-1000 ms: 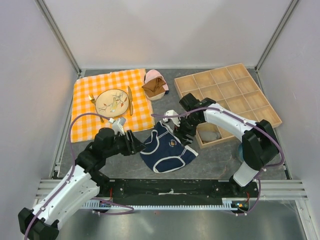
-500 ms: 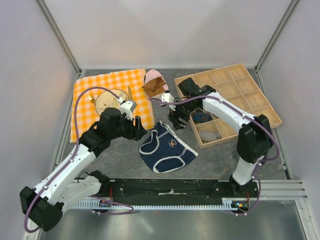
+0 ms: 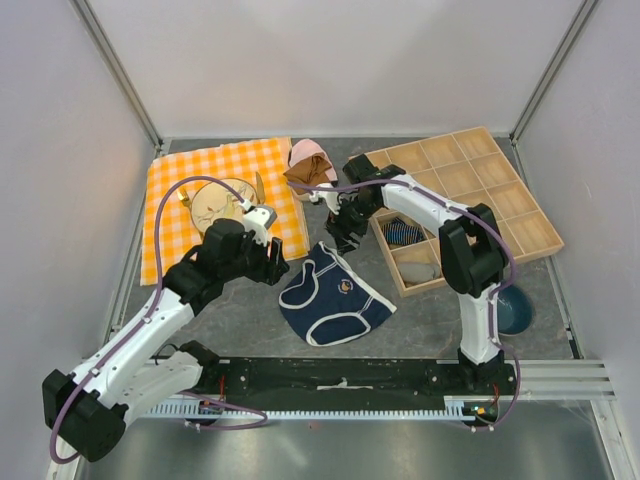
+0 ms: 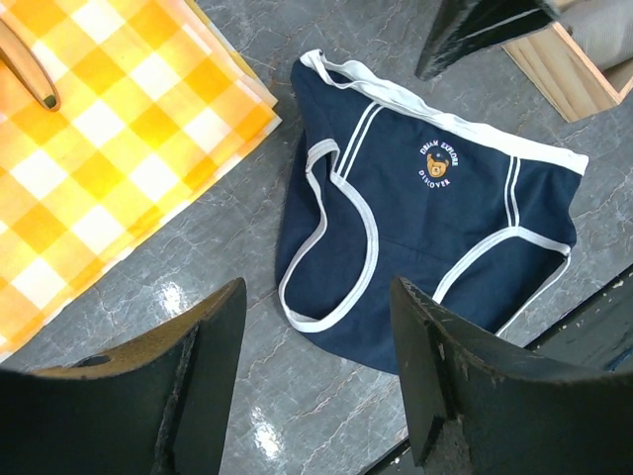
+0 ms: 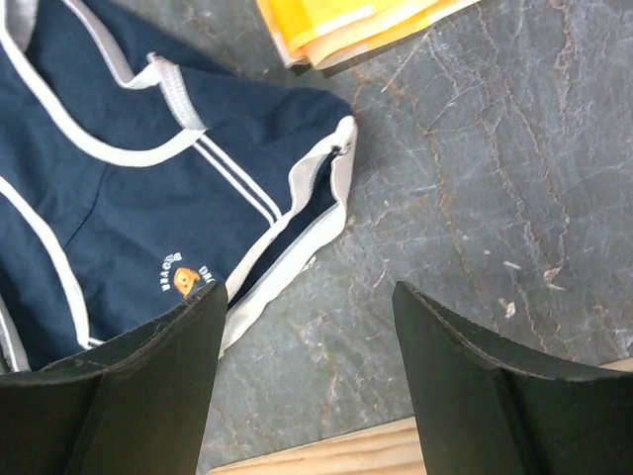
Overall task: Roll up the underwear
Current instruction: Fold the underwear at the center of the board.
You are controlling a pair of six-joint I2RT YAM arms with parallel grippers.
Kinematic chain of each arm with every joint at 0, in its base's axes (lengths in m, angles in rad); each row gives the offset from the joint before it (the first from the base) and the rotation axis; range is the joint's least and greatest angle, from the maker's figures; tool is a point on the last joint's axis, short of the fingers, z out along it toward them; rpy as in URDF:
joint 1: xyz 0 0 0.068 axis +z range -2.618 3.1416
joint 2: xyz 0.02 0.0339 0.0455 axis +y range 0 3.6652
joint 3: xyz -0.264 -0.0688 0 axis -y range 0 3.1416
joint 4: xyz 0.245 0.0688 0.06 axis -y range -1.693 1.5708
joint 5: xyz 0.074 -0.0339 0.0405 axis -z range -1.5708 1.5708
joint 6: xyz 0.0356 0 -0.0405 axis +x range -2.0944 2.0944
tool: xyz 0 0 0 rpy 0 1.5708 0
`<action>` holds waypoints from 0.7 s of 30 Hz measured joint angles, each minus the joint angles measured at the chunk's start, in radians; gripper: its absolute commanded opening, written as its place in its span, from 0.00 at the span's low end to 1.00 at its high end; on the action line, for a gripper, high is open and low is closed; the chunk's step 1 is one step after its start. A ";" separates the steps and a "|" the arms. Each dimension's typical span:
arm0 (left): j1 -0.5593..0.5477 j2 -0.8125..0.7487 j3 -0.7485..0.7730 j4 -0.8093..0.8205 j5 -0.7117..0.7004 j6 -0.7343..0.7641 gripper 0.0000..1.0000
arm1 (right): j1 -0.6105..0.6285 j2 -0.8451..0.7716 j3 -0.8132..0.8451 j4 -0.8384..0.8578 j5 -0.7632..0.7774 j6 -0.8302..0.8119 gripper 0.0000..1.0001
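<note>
Left claw [image 3: 276,262] and right claw [image 3: 340,236], both apart and empty, have pulled back from the underwear [image 3: 335,297]; it lies flat, rolling not yet begun.

1. Light: bright, even, diffuse, from overhead; shadows faint and soft.
2. Glare: small glints on bench [image 4: 170,295], left wrist view.
3. Focus: left hand [image 4: 316,285] & right hand [image 5: 309,292] slightly soft close up; bench sharp.
4. Top view: mild wide-angle bend at edges.

Underwear [image 3: 335,295] x1, tray [image 3: 455,180] x1, plate [image 3: 212,212] x1
</note>
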 measured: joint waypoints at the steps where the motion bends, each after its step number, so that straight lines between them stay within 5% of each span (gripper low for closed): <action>1: 0.000 0.000 0.000 0.001 0.000 0.002 0.66 | -0.001 0.017 0.014 0.000 -0.001 0.003 0.75; 12: 0.000 0.000 0.000 0.006 -0.004 0.010 0.66 | -0.001 0.211 0.253 -0.038 -0.083 0.037 0.73; 21: 0.000 0.008 0.000 0.010 -0.010 0.012 0.65 | 0.006 0.275 0.293 -0.053 -0.142 0.071 0.71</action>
